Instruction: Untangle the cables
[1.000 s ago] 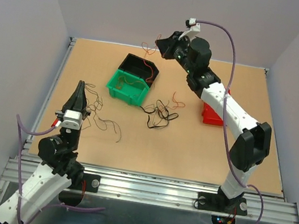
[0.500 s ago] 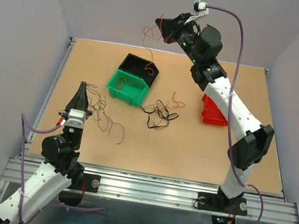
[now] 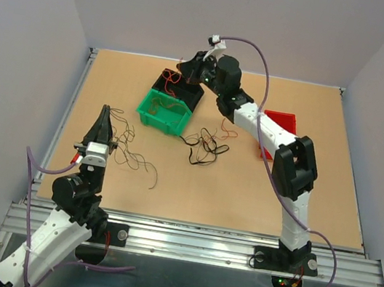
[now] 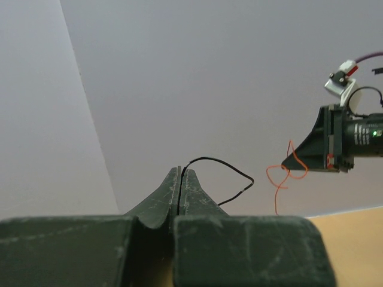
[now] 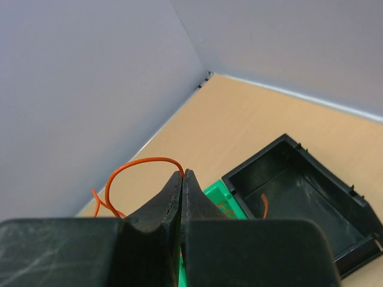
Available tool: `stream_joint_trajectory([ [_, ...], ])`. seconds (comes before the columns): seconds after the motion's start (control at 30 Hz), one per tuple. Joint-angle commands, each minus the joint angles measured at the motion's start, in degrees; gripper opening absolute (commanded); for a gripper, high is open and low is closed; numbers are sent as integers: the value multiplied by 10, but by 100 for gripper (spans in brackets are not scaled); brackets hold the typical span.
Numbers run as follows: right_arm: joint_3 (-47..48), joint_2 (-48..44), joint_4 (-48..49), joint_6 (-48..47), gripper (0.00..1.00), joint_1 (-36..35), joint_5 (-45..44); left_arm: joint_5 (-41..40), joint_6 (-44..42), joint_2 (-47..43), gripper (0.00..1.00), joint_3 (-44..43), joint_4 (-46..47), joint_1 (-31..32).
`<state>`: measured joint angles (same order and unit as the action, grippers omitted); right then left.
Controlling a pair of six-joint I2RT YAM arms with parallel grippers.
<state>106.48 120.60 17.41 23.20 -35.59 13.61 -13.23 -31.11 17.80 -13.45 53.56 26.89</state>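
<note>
At this point the right tool (image 5: 182, 174) was pressed together on an orange-red wire (image 5: 139, 165). It was pinching the wire right at the tips, with a loop curling off to one side and a tail dangling below. As far as I could tell, it hung above the black bin (image 3: 186, 89), which sat right behind the green bin (image 3: 161, 115), apparently touching it. This looked to me like the drop-off step: one wire pulled free and headed for a bin. A bit of orange already lay inside the green bin.

The left tool (image 4: 181, 171) was well off to the left of the green bin. It was also closed, pinching a thin black wire (image 4: 222, 168) that arced out from the tips. The rest of the cables (image 3: 204, 148) lay on the tabletop (image 3: 242, 196) just right of the green bin as a black knot. A looser brown-and-black scatter (image 3: 132, 150) sat to the left of it.

My take on doing it well: get low first, so the dangling tail is inside the black bin's walls before opening up. That wire looked super light and springy. I'd guess it could cling to a pad or flick over the rim into the green bin. Open, pause, then lift straight up. And leave the left tool pinched and well apart so the black wire doesn't end up in the pile.
</note>
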Motion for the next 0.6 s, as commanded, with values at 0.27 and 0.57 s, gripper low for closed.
stream_joint_trajectory([
  [0.27,-7,32,72,-17,0,-41,-13,7,-9,-3,0,6,32,-2],
  [0.57,13,0,51,-66,0,-76,-46,9,-7,7,0,2,28,-2],
])
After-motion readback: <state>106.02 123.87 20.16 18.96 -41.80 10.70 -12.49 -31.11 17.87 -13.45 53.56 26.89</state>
